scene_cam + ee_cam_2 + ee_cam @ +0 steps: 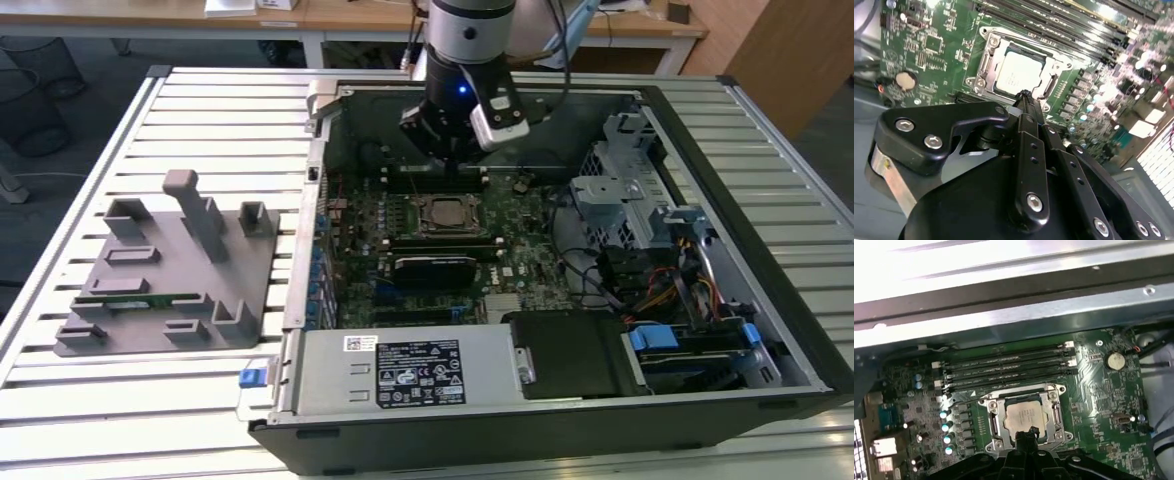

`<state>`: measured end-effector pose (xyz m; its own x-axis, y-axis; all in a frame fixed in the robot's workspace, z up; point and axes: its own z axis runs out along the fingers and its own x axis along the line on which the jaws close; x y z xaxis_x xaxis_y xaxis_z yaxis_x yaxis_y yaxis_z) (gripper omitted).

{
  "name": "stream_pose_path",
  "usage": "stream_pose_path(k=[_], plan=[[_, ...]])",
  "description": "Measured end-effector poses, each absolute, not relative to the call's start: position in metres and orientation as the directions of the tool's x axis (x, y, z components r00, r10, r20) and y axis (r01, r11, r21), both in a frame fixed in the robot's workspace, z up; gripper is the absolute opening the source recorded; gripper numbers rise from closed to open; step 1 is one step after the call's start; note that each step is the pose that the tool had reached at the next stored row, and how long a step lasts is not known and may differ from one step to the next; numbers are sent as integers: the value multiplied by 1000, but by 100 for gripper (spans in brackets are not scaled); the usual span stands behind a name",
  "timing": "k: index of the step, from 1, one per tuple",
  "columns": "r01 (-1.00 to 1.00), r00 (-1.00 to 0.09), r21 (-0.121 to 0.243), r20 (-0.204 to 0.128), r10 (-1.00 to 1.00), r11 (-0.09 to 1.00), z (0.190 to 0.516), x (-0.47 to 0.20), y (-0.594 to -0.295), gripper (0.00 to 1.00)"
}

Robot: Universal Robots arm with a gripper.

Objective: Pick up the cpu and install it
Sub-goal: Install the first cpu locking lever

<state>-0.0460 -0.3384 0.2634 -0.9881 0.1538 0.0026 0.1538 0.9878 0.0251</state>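
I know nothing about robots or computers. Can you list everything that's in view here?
cpu: one, silver-grey, lying in its socket near the tool's tip.
socket frame: one, silvery, around the cpu.
motherboard: one, green, inside the case.
memory slots: four, black, along one side of the socket frame.
coin battery: one, silver, on the motherboard.
computer case: one, black, open on the table.
power supply: one, grey, in the case's corner nearest the exterior camera.
holder: one, grey, on the table at the exterior view's left.
memory stick: one, green, lying in the holder.
table: one, pale slatted metal.
arm: one, silver and black, over the case.
tool: one, black, shut and empty, above the cpu.
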Motion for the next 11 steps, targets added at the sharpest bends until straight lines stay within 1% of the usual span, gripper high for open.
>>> stream_pose_path(k=[5, 11], plan=[[72, -997, 25, 3, 72, 997, 263, -47, -338, 11], [63, -998, 25, 2, 63, 998, 262, -62, -338, 11]])
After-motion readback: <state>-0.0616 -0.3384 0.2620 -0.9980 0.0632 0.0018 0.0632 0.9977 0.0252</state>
